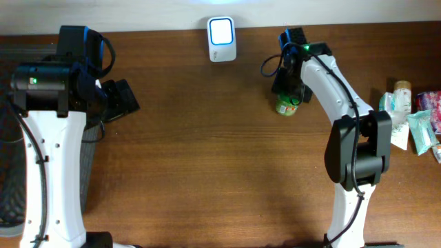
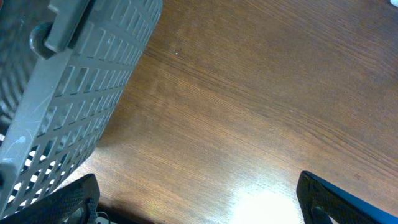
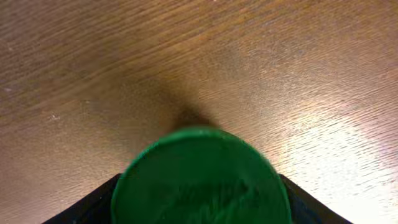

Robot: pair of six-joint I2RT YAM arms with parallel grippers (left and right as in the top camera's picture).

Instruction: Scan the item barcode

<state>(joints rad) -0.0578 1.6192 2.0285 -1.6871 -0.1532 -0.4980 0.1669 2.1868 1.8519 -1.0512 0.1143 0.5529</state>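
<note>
Near the back edge of the table (image 1: 207, 158), right of the white scanner (image 1: 222, 40) with its lit screen, the right gripper (image 1: 288, 91) hangs over a green-lidded container (image 1: 286, 107). In the right wrist view the round green lid fills the lower frame, and the gripper's dark fingers (image 3: 93, 202) sit against either side of it, so the jaws look clamped on the container. Whether its base touches the wood or rides just above it is hard to tell from these angles. The scanner stands apart from the container, to its left. The left gripper (image 1: 124, 100) is on the far left with its jaws spread wide over bare wood, holding nothing, just beside a grey slotted basket (image 2: 74, 93). A pile of packaged goods (image 1: 413, 117) lies at the table's right edge.
</note>
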